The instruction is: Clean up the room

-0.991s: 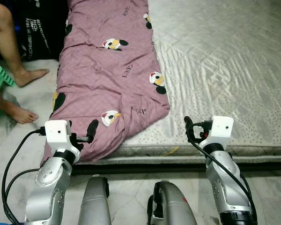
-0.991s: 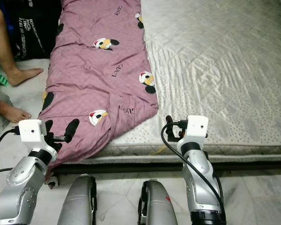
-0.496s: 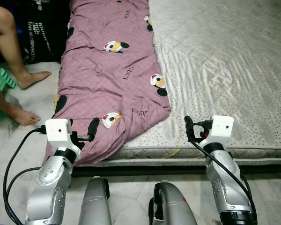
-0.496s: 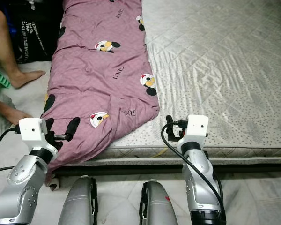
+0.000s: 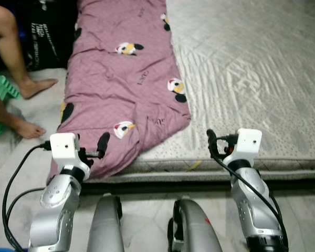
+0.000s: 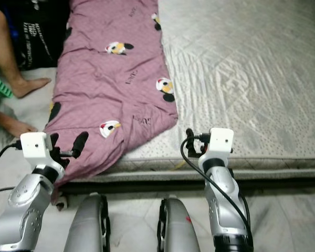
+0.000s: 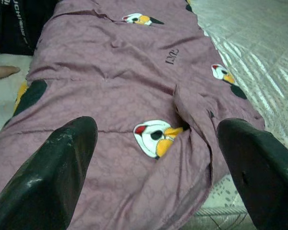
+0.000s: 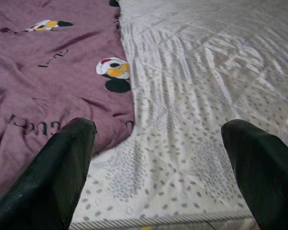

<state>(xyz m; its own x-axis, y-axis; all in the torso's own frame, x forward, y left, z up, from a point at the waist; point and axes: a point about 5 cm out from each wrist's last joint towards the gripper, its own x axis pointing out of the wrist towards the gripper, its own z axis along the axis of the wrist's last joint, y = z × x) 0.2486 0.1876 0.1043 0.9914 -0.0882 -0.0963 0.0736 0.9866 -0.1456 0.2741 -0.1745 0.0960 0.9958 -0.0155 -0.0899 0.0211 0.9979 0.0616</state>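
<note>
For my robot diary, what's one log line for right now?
left pincer: open, over blanket | right pincer: open, over mattress | nothing held

A low mattress [image 5: 252, 73] with a pale grey quilted cover takes up most of the scene, stretching from the near edge to the far right. Its cover has a sheen where light falls across the stitched diamonds. Along its near side runs a dark gap above a pale marble-patterned tiled floor [image 5: 147, 220]. On the far left stands something black with white lettering [image 5: 42, 37], and at the left edge a green plastic item [image 5: 0, 86].
</note>
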